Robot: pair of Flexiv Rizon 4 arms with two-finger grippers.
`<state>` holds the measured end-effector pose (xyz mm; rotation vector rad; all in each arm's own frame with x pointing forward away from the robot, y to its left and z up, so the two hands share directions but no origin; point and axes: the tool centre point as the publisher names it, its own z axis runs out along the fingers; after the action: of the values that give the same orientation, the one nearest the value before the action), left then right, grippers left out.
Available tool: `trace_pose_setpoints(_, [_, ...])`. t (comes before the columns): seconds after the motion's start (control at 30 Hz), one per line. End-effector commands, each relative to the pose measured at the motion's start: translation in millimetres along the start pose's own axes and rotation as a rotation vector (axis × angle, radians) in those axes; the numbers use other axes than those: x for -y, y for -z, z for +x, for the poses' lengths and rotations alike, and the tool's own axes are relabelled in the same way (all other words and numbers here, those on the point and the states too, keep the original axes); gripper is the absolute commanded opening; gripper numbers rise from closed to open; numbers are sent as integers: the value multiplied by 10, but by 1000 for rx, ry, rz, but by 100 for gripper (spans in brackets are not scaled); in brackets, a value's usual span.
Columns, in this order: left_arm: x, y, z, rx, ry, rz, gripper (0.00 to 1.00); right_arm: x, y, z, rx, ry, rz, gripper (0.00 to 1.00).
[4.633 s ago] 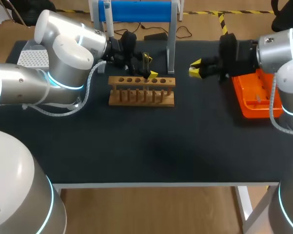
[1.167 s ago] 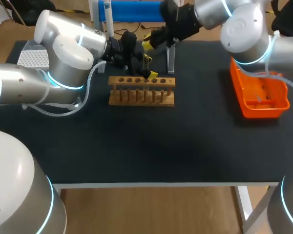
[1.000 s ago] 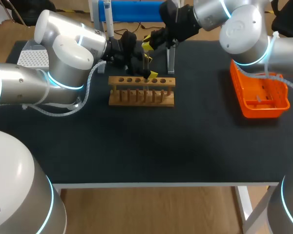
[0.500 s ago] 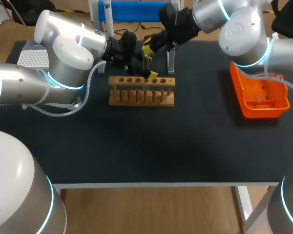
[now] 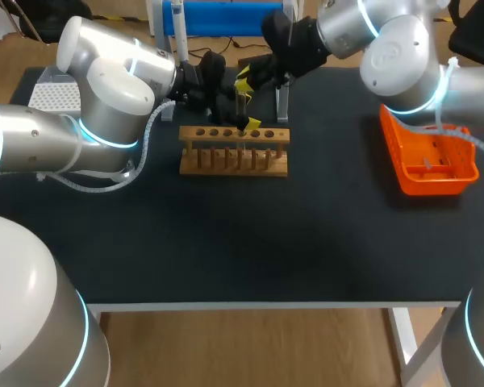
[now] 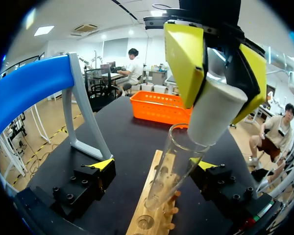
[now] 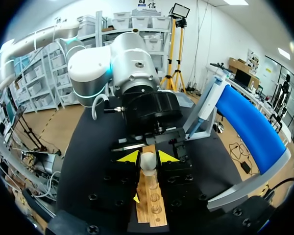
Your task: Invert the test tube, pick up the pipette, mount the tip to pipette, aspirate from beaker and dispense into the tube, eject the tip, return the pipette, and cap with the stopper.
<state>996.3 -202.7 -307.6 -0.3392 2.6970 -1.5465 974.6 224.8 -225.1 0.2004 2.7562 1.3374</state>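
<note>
Stopper (image 6: 213, 117), light and probably rubbery, sits clamped by its sides in my right pincer (image 7: 148, 156) at mouth of tilted glass tube (image 6: 174, 171) over rack (image 5: 234, 153), left pincer (image 6: 155, 165) open around tube; fragile, so press gently.

pipette (image 5: 178, 31) on blue stand (image 5: 226, 18), wooden rack (image 5: 234, 151)

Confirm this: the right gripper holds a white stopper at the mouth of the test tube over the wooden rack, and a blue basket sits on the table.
One thing is off: the basket is orange, not blue, as the head view shows. The rest stands: the right gripper holds the white stopper at the mouth of the test tube over the wooden rack.
</note>
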Motion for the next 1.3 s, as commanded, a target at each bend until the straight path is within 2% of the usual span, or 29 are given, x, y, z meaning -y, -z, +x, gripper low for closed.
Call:
trace_pose_setpoints(0.03, [3,-3,2,1,1,-1,100,40,-37,-9,0,-6,4,0])
trace_pose_setpoints(0.3, [3,-3,2,1,1,-1,100,31,15,-32,7,-38,-24,0])
trace_pose_setpoints(0.6, [3,-3,2,1,1,-1,100,-84,97,-29,-4,-84,-62,0])
trace_pose_setpoints(1.3, [3,-3,2,1,1,-1,100,-52,52,-42,-2,-101,-59,0])
